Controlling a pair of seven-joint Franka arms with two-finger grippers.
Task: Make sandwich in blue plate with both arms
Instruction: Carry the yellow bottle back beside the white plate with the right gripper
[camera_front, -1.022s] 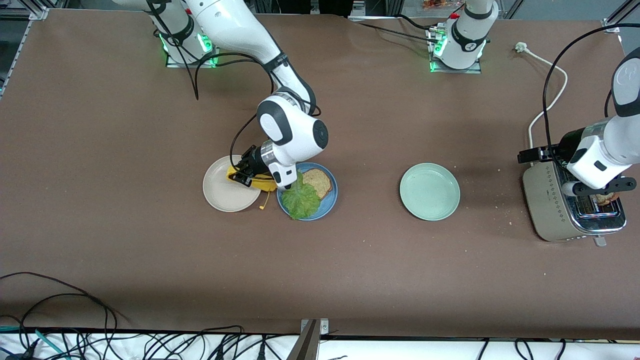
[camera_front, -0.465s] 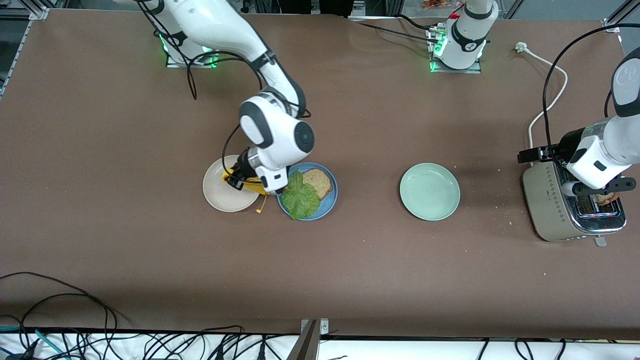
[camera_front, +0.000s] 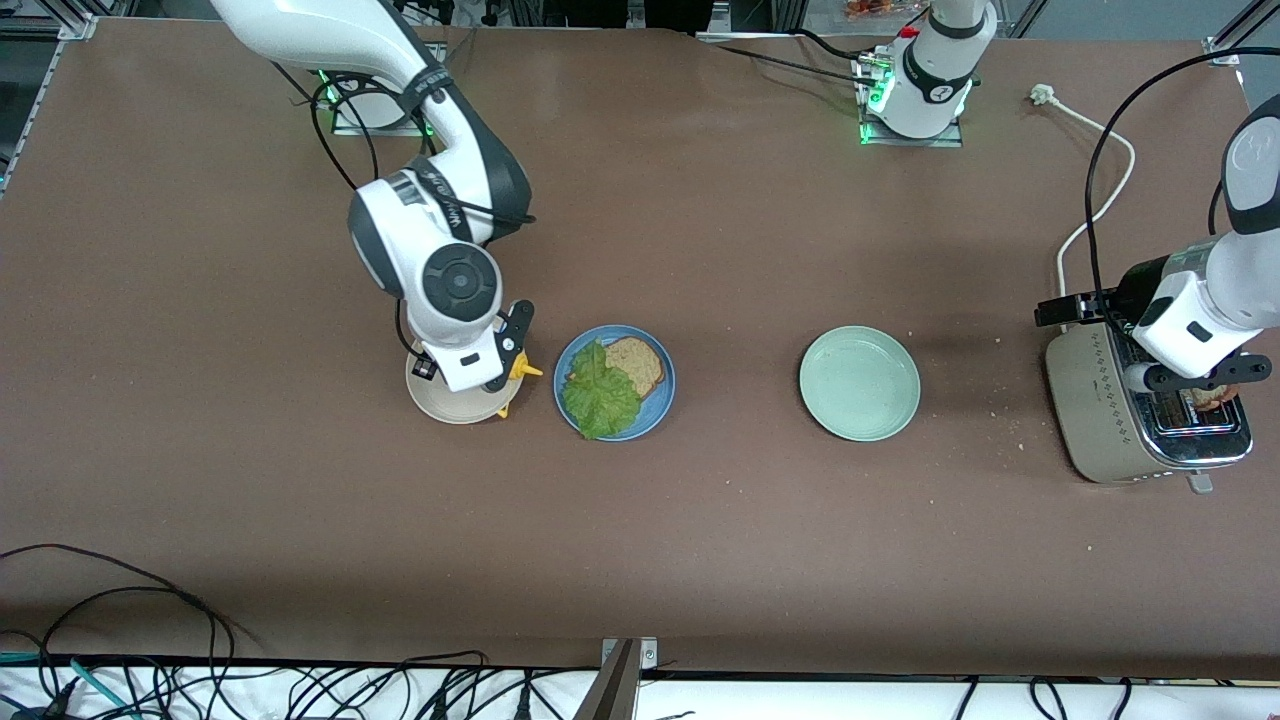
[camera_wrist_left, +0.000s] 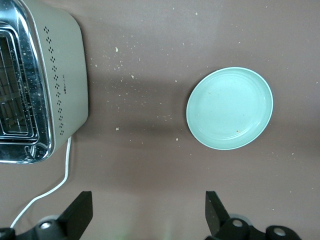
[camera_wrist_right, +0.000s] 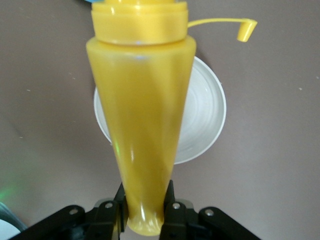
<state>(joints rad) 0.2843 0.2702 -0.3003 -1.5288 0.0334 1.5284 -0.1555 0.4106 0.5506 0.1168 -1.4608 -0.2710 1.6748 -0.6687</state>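
One bread slice (camera_front: 637, 362), one lettuce leaf (camera_front: 598, 390)

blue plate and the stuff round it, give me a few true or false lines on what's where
1. The blue plate carries a bread slice and a lettuce leaf. True.
2. A second bread slice covers the lettuce. False: the leaf lies uncovered.
3. The right gripper grips a yellow squeeze bottle over the beige plate. True.
4. The pale green plate holds bread. False: nothing lies on it.
5. The left gripper is open over the toaster. True.
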